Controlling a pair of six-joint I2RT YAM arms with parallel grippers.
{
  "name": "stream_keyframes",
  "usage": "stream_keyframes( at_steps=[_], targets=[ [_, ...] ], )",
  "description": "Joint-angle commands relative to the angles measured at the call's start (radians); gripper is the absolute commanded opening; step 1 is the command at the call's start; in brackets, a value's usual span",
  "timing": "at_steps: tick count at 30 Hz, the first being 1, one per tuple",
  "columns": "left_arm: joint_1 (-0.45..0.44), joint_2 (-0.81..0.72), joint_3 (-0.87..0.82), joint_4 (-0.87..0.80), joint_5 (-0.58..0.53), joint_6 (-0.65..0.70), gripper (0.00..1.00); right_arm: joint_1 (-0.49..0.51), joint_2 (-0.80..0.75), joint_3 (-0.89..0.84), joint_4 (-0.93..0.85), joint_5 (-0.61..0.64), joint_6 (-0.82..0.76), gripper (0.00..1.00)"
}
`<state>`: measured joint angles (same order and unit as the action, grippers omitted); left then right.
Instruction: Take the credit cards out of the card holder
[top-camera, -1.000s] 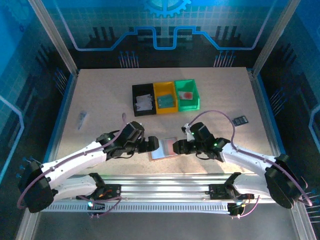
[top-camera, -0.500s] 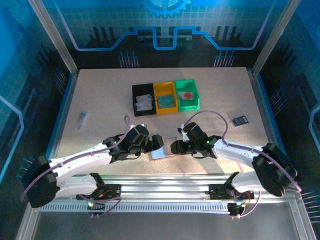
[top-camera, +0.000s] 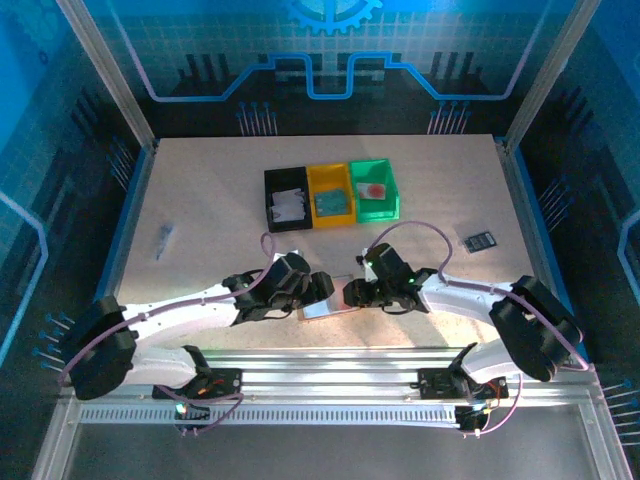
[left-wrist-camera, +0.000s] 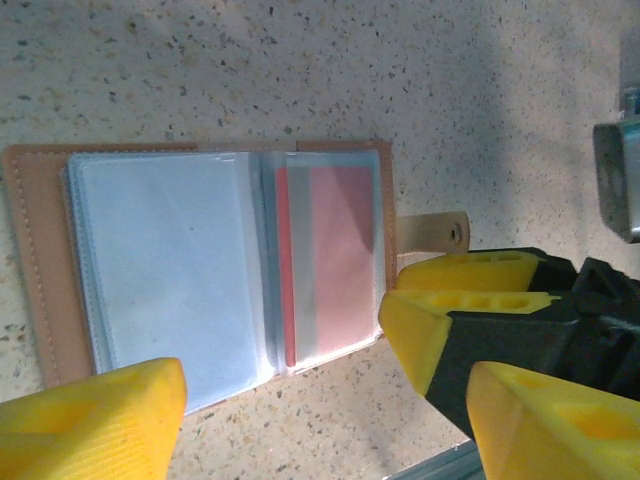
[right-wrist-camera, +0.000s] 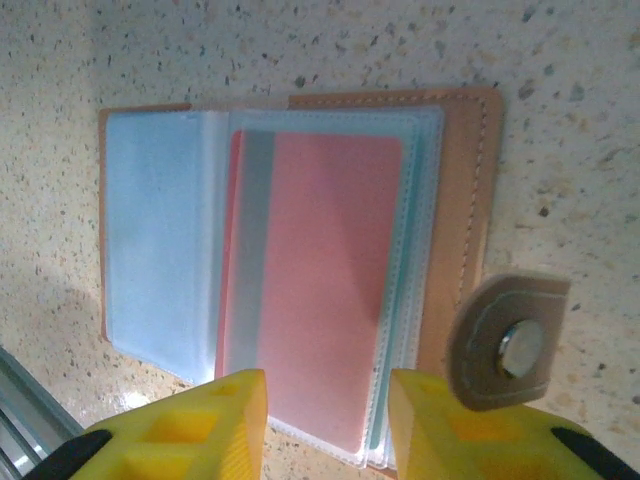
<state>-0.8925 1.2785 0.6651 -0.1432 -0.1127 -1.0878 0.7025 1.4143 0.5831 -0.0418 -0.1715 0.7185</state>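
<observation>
Spread open and flat on the speckled table (left-wrist-camera: 300, 70), inner side up: the card holder (left-wrist-camera: 180, 260), lying between the two sets of fingers.

Over its near edge, the left gripper (left-wrist-camera: 325, 405), with fingers (left-wrist-camera: 95, 420) set wide apart and nothing clamped. One tip just beside the half with the pale blue clear pockets (left-wrist-camera: 165, 250), the other well past the opposite half, off the leather altogether. Ahead of the gap and nearer that second tip, a reddish credit card (left-wrist-camera: 340, 260), tucked inside a clear pocket.

At the opposite side, the right gripper (right-wrist-camera: 328, 410), with fingers (right-wrist-camera: 185, 425) parted by a narrow gap and closed on nothing visible. Directly ahead of that gap, the same reddish card, its near end running in between the two yellow tips. Impossible to tell whether either pad touches the pocket. Ahead of one tip and to its outside, a pale blue pocket. Just ahead of the other tip, a clasp tab (right-wrist-camera: 505, 345) with a round metal snap, lying beside the holder's stitched tan edge.

From above, both pairs of fingers pointing at each other across the holder, close on either side.
</observation>
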Motion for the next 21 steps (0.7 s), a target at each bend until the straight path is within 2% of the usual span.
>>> stream_keyframes(
  at_steps=[1,9,21],
  targets=[
    [-0.011,0.027,0.007,0.052,-0.006,-0.008,0.71,-0.022,0.012,0.021,0.017,-0.015,0.004,0.33],
    [-0.011,0.024,-0.019,0.066,-0.025,-0.001,0.6,-0.041,0.045,0.028,0.034,-0.037,0.005,0.31],
    [-0.01,-0.02,-0.108,0.025,-0.069,-0.012,0.59,-0.039,0.068,0.033,0.039,-0.031,0.007,0.31]
  ],
)
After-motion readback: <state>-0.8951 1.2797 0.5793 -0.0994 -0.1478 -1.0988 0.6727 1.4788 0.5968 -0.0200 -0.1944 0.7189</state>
